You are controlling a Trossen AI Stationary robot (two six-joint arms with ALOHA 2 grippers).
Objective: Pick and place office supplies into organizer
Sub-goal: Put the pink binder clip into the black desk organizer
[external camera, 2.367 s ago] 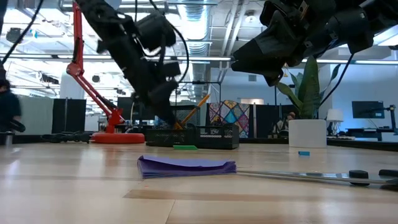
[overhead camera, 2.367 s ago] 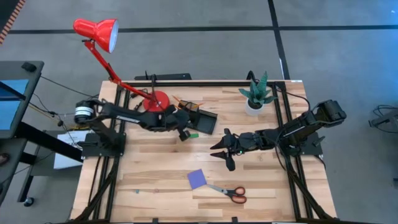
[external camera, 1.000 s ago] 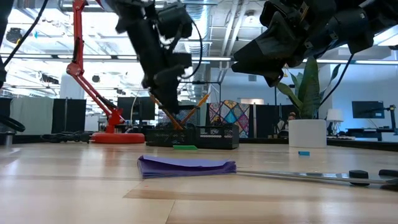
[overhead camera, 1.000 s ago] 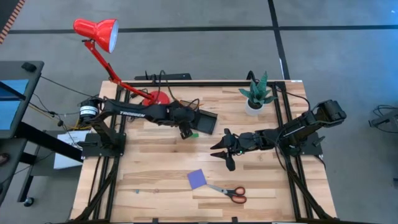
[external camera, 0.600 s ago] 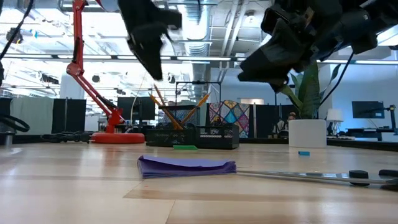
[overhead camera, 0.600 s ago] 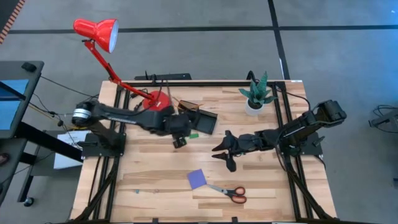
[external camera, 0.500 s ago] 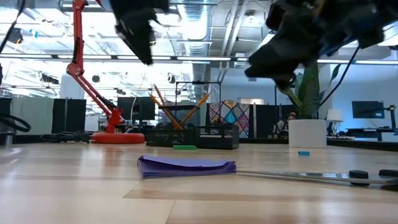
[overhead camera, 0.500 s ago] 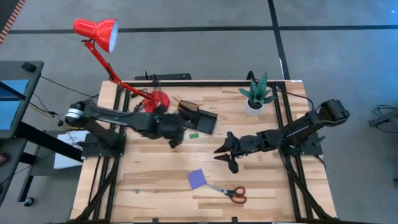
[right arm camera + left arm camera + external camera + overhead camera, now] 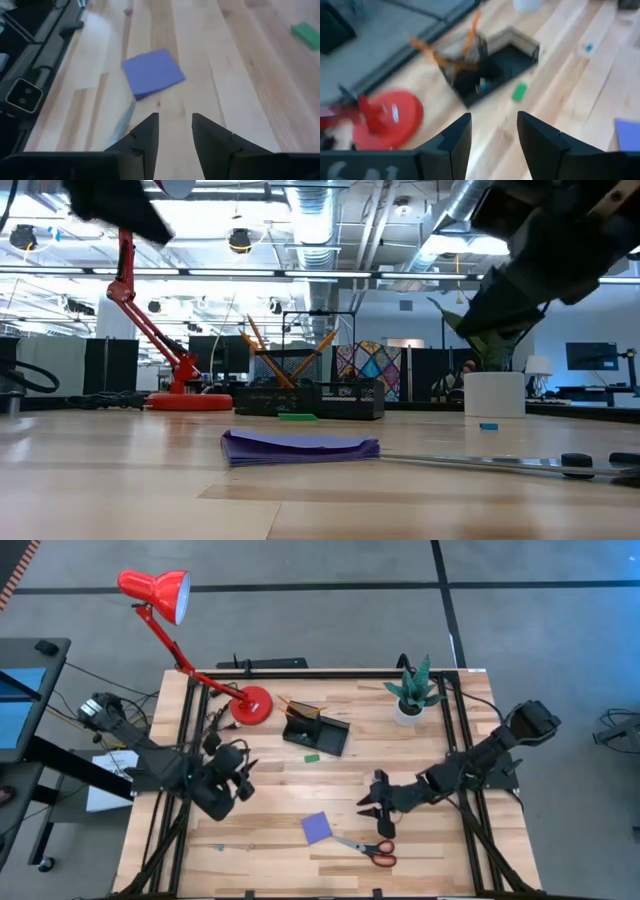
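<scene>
Your right hand hovers empty, fingers slightly apart, just beside the purple notepad and scissors. Your left hand, also parted and empty, sits well apart from the organizer.

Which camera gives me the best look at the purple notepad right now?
The right wrist view: the notepad lies whole and large just beyond the fingers. The high view shows it small beside the scissors; the low view shows only its edge; the left wrist view catches one corner.
</scene>
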